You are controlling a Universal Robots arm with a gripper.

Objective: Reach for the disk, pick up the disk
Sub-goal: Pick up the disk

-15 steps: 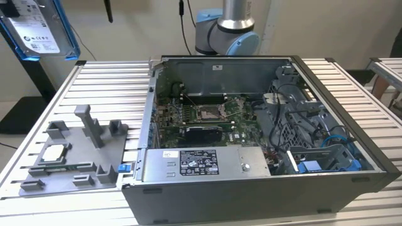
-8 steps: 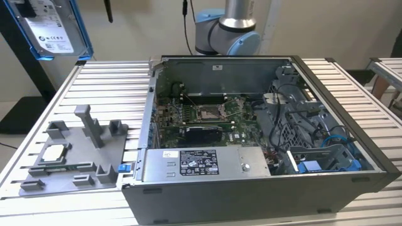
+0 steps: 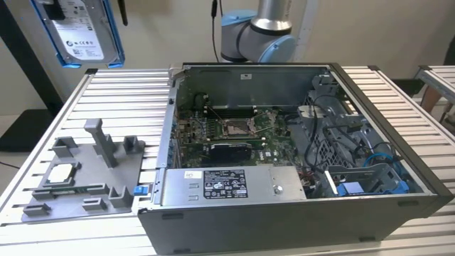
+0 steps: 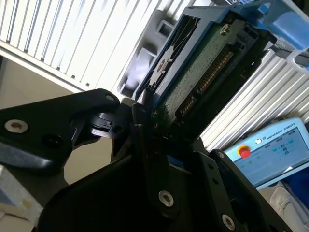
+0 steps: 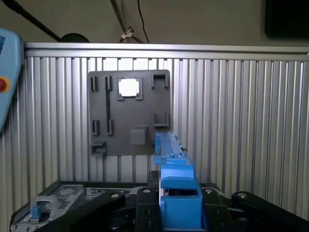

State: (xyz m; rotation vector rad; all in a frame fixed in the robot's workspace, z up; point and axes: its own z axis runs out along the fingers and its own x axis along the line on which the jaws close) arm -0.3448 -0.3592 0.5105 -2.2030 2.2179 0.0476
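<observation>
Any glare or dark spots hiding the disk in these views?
Exterior view: even light on the disk, case interior shadowed. First wrist view: table slats glare, chip washed white. Second wrist view: gripper dark, disk underside lit.

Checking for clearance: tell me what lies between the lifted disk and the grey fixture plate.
Nothing: in the exterior view, only bare table slats show between the disk and the plate.
</observation>
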